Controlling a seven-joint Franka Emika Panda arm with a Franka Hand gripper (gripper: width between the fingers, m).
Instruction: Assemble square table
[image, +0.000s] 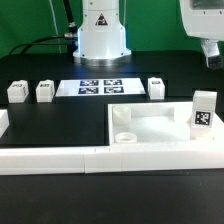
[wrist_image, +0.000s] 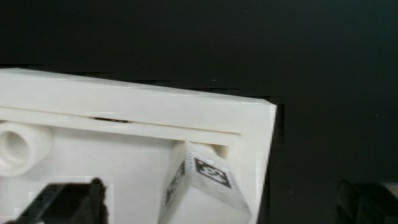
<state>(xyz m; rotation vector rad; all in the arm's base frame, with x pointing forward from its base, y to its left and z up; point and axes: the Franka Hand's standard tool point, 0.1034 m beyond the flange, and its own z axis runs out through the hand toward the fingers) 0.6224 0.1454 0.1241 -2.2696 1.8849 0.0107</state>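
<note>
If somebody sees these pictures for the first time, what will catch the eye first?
The large white square table top fills the exterior view's right foreground, with one tagged leg standing upright at its near corner on that side. Three more legs sit farther back, flanking the marker board. The gripper hangs open above the upright leg, holding nothing.

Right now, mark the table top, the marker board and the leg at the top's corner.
Table top (image: 165, 128): exterior view, bare inner floor.
Marker board (image: 100, 87): exterior view, its middle.
Leg (image: 203, 113): exterior view, tagged face.
</note>
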